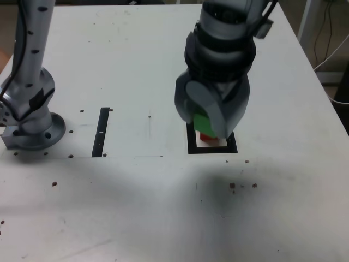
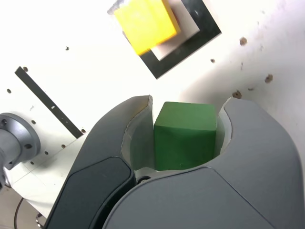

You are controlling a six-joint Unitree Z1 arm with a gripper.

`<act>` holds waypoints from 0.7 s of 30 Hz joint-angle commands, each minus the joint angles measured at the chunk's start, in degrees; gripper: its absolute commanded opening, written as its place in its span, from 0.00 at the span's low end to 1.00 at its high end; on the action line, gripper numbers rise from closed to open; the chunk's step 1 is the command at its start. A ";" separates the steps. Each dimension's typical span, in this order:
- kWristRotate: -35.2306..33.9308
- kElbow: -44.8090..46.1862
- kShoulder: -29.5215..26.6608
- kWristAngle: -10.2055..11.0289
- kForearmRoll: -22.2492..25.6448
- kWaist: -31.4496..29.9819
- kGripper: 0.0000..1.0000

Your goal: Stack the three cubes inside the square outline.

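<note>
Bench: a white bench fills the exterior view, marked with small dark specks in the near part and a faint thin seam across the middle.
Strip: a thin black strip lies flat toward the exterior view's left, well apart from the square outline.
Arm base: the grey round base of the arm stands at the exterior view's far left edge, beside the strip.
Square outline: the black square outline lies near the middle of the bench, partly covered by the hand in front of it.
Red cube: a sliver of the red cube shows inside the outline, behind the hand.
Yellow cube: in the wrist view the yellow cube sits over the outline's white centre, turned a little against the frame; the exterior view hides it.
Green cube: the green cube is between the jaws, up off the bench and just nearer than the outline.
Hand: the hand is clamped on the green cube, a jaw against each of two opposite faces.
Arm pose: the arm reaches in from the far side and points the hand steeply down over the bench just nearer than the outline.
</note>
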 commanded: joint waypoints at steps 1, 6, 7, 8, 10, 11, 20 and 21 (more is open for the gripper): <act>0.64 -0.26 -0.91 0.08 0.68 1.57 0.33; 2.38 -0.21 -1.66 0.19 0.93 5.64 0.33; 2.66 -0.21 -1.80 0.23 0.95 6.38 0.33; 2.96 -0.21 -1.98 0.28 0.98 7.30 0.33; 3.24 -0.21 -2.24 0.32 1.03 8.50 0.33; 3.28 -0.22 -2.37 0.34 1.05 9.00 0.33; 0.02 0.25 -2.75 -0.79 1.34 11.50 0.33; -0.65 0.37 -2.74 -1.12 1.36 11.77 0.33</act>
